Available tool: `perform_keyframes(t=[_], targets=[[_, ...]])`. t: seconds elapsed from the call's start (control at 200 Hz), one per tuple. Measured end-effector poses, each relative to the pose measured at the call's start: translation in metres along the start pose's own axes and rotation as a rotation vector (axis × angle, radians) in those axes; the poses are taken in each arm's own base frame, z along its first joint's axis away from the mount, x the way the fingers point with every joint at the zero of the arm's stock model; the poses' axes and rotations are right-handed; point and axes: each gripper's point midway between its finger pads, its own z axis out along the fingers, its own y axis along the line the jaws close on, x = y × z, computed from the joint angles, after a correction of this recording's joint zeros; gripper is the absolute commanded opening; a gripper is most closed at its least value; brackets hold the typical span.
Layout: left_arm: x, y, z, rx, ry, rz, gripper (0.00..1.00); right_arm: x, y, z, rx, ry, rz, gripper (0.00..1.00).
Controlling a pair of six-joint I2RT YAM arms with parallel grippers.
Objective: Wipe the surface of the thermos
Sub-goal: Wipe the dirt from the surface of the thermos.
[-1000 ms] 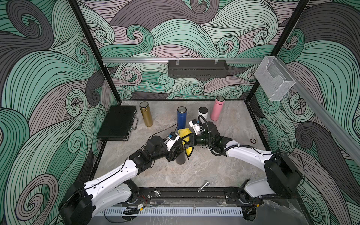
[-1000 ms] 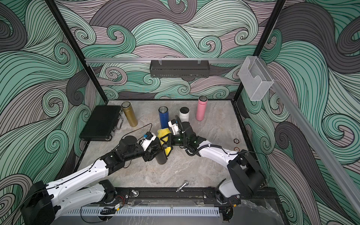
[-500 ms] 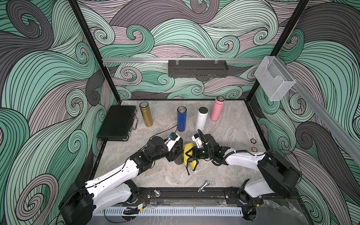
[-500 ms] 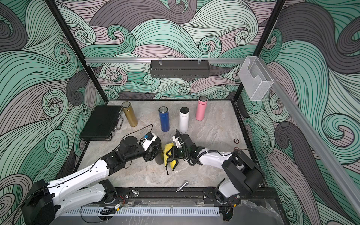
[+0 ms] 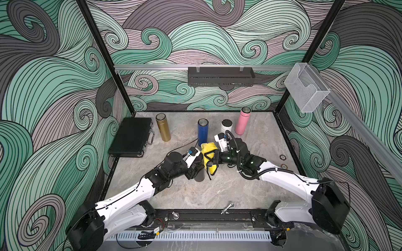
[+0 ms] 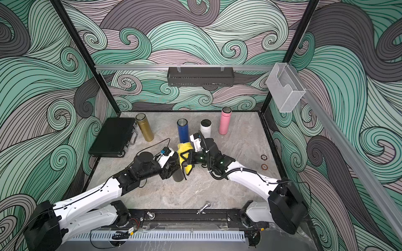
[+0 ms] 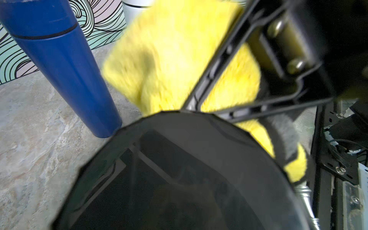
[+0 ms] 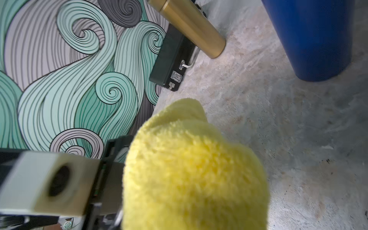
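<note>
Your dark thermos (image 5: 199,176) stands upright near the middle of the surface (image 5: 217,191). Your left claw (image 5: 197,165) is clamped around its upper part. Against the side of the flask that faces the other arm lies the yellow cloth (image 5: 208,148), pinched tight in your right claw (image 5: 212,157). Both top views show a corner of the cloth with dark trim hanging down beside the flask (image 6: 178,176).

The left wrist view gives you what the top views hide: the flask's dark top (image 7: 179,169) fills the lower frame, and the cloth (image 7: 169,49), blurred, meets its far rim with a black finger of the right claw lying across it. The right wrist view shows the cloth (image 8: 195,175) bunched in front of the lens, and the flask itself is hidden behind it.

Just behind the cloth stands a blue thermos (image 5: 202,132), then a white thermos (image 5: 226,127) and a pink thermos (image 5: 243,121). A gold thermos (image 5: 163,128) stands beside a black case (image 5: 131,137).
</note>
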Motion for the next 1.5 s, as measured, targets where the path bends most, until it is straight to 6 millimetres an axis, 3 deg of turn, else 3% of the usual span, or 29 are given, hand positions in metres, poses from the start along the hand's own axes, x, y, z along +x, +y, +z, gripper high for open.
perform_keyframes(t=[0.19,0.34,0.48,0.71,0.816,0.921,1.146,1.501], targets=[[-0.001,0.0,0.002,0.0,-0.004,0.0,0.0,0.067,-0.068,0.017,0.122,0.136,0.124,0.0],[-0.002,0.0,0.004,0.001,-0.008,0.0,0.0,0.087,-0.078,0.022,0.138,0.171,0.165,0.0],[-0.002,0.001,0.004,0.0,-0.008,0.0,0.0,0.071,-0.058,0.014,0.111,0.144,0.142,0.0],[-0.002,0.001,0.005,0.0,-0.01,0.0,0.0,-0.02,0.044,-0.042,-0.022,-0.083,-0.052,0.0],[-0.002,0.001,0.005,0.0,-0.01,0.0,0.0,-0.047,0.074,-0.061,-0.058,-0.16,-0.114,0.0],[-0.002,0.001,0.005,-0.004,-0.01,-0.001,0.0,-0.052,0.076,-0.058,-0.048,-0.167,-0.13,0.0],[-0.003,0.004,0.004,-0.022,-0.015,-0.009,0.0,-0.044,0.059,-0.018,-0.033,-0.073,-0.081,0.0],[-0.002,0.01,0.003,-0.052,-0.016,-0.026,0.0,-0.041,0.081,-0.001,-0.145,-0.055,-0.052,0.0]])
